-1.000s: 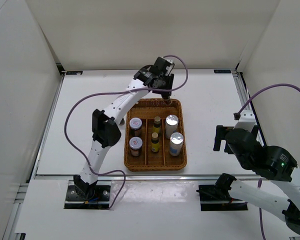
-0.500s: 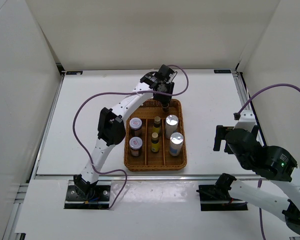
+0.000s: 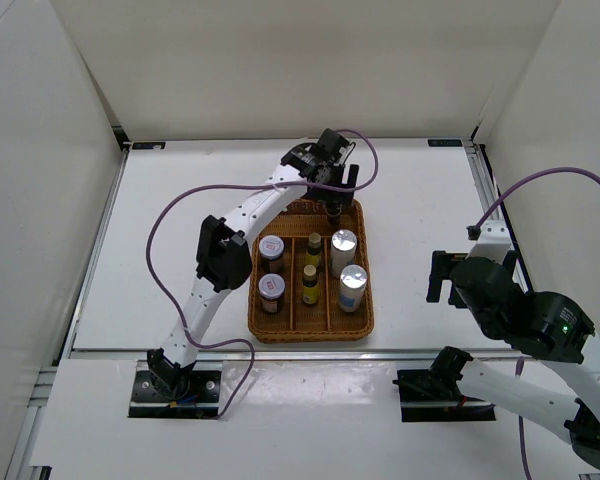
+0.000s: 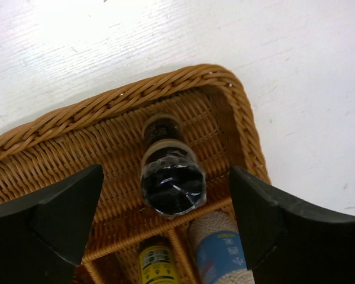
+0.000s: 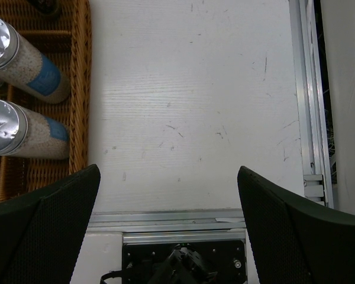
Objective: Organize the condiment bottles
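The left pincer [image 4: 166, 177] hangs open over the far right corner of the basket [image 4: 106, 106]. 1 black-capped jar [image 4: 173, 188] stands upright in that corner compartment, directly below the gap, midway between the 2 fingers and touching neither. A yellow-labelled bottle [image 4: 158, 260] shows closer to the pincer's base, in a neighbouring compartment. The right pincer [image 5: 168, 177] is also open, above the table [image 5: 183, 89], with 2 silvery cylinders [image 5: 23, 56] [image 5: 23, 136] off to its left inside the basket.

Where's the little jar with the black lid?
In the left wrist view, the black-capped jar sits in the basket's far section, near its right corner, beyond the yellow-labelled bottle.
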{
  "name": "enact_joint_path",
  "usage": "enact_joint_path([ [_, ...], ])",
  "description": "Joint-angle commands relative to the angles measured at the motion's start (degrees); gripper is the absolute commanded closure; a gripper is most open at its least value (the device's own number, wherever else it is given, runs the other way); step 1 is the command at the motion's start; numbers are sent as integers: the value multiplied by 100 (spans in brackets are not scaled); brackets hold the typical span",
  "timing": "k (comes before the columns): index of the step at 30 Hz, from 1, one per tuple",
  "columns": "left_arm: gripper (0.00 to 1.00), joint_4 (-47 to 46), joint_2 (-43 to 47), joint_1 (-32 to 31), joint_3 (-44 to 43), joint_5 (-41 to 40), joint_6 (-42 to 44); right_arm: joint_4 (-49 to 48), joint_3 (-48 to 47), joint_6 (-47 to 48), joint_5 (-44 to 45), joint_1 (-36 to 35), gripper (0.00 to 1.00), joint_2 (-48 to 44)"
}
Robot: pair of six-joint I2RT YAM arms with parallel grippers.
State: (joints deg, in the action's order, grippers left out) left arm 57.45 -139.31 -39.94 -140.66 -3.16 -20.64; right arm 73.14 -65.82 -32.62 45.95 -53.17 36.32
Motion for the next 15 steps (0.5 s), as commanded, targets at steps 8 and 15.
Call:
enact_joint_path([
  [8,0,-94,1744,38,-7,-1061,184,-151,-1,10,19,-18,0,-54],
  [15,0,-94,3725,943,2558,-1196,-150,-151,-1,10,19,-18,0,-54],
])
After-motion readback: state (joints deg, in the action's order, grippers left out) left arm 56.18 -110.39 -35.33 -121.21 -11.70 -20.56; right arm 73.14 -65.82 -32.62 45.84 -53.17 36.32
